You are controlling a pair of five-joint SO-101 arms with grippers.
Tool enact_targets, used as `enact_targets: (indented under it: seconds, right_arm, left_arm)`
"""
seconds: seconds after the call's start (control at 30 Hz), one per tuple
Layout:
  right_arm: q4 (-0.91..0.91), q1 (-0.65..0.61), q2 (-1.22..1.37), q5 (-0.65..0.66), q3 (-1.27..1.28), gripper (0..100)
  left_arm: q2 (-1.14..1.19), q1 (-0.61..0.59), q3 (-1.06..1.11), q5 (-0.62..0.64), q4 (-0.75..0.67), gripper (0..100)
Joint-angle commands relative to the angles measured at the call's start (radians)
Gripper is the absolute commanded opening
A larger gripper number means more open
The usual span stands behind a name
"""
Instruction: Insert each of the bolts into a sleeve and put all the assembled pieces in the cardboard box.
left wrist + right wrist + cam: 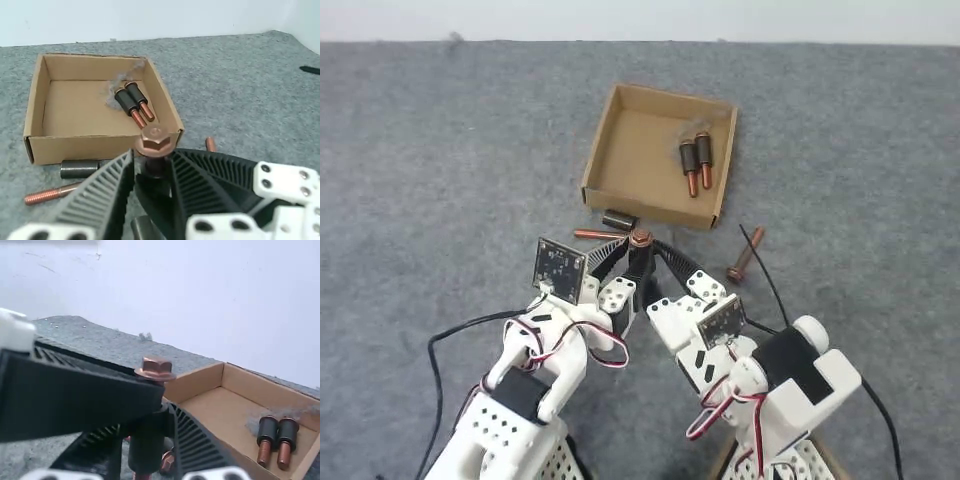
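- My left gripper (623,262) is at about 8 o'clock of the spot where the two arms meet. Its ribbed fingers (112,187) are part open at the top of the upright sleeve (146,440).
- A loose bolt (598,234) lies flat on the grey carpet (440,180) at 10 o'clock from that meeting spot, its threads toward 9 o'clock.
- A loose sleeve (618,220) lies on its side just beyond that bolt, close against the outside of the box's near wall.
- The cardboard box (650,207) sits at 12 o'clock from the grippers, open side up.
- A hex-head bolt (641,238) stands in the upright sleeve with its copper head sitting on top, clear of both grippers.
- My right gripper (658,258) comes in from 4 o'clock and is closed on the upright sleeve, seen flanking it in the right wrist view.
- Two assembled pieces (689,163) lie side by side inside the box, toward its 3 o'clock wall, touching or nearly so.
- A second loose bolt (744,256) lies on the carpet at 3 o'clock from the grippers, well apart from the box.
- A thin black cable (770,280) runs beside that bolt.
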Motion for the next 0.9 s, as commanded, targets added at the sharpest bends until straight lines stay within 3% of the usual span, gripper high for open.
enact_targets:
  seconds: [0.0, 0.2, 0.43, 0.67, 0.87]
  right_arm:
    - [-0.028, 0.012, -0.051, 0.009, -0.009, 0.6]
    - [-0.022, 0.012, -0.050, 0.009, -0.011, 0.6]
    - [-0.021, 0.012, -0.050, 0.009, -0.011, 0.6]
    - [-0.021, 0.012, -0.050, 0.009, -0.009, 0.6]
    - [-0.021, 0.012, -0.050, 0.009, -0.009, 0.6]
  left_arm:
    - [-0.011, 0.012, -0.012, -0.012, -0.005, 11]
    - [-0.011, 0.106, -0.015, 0.046, -0.005, 11]
    - [-0.012, 0.109, -0.016, 0.046, -0.005, 11]
    - [-0.012, 0.002, -0.033, 0.044, -0.005, 11]
    - [-0.012, 0.000, -0.048, 0.044, 0.002, 11]
